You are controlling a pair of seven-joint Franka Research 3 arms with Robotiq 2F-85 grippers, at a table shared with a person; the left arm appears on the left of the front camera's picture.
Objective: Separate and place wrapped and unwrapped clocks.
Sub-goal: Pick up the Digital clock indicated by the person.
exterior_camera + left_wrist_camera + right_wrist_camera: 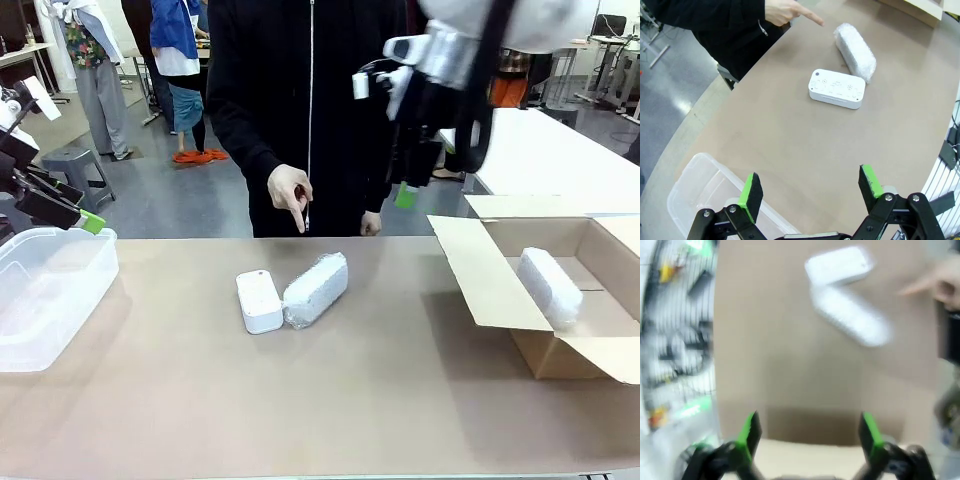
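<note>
Right gripper hangs high over the table toward 2 o'clock, jaws wide apart and empty. Left gripper hovers over the clear bin at 9 o'clock, also spread and holding nothing. One wrapped clock already lies in the cardboard box at 3 o'clock. Left to sort, as I judge it, are the second wrapped clock and the bare clock, touching at table centre, with the person's hand pointing from 12 o'clock. The bin looks empty.

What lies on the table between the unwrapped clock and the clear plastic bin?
Nothing: in the front view the stretch of table between the clear plastic bin and the unwrapped clock is bare. The left wrist view shows the same.
</note>
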